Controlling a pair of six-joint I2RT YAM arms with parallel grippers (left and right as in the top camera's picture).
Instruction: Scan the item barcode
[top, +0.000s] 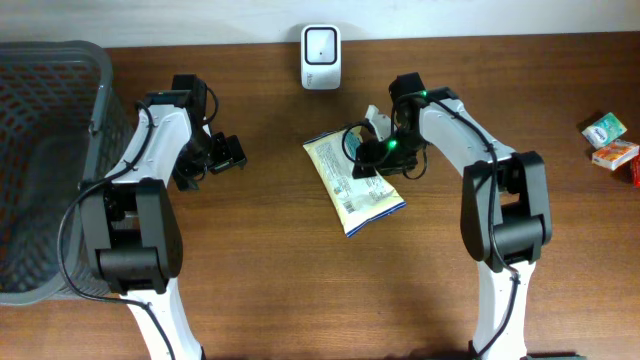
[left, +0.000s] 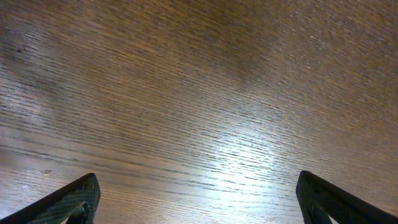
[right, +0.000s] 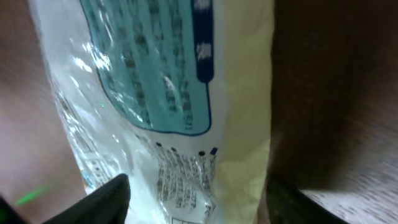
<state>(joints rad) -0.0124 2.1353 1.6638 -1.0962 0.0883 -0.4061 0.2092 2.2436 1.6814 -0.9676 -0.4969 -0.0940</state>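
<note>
From overhead, the snack packet (top: 352, 192) lies flat on the table (top: 290, 290), near the middle and a little toward my right arm, with the white scanner (top: 320, 45) standing at the far edge beyond it. My right pincer (top: 372, 150) is down on the packet's right side. I judge that side is the sensible place to take it, since lifting there would leave the printed face free to turn toward the scanner. My left pincer (top: 225, 153) hangs over bare wood, well apart from the packet, out of the way. A wire basket (top: 50, 100) sits at the left edge.

In the left wrist view there is only wood grain between my two fingertips, which are spread wide and hold nothing.

In the right wrist view the packet fills the frame, blue label and small print uppermost. My fingertips stand part-way open on either side of it. I cannot tell whether the pads are pressing yet, nor where the barcode is.
</note>
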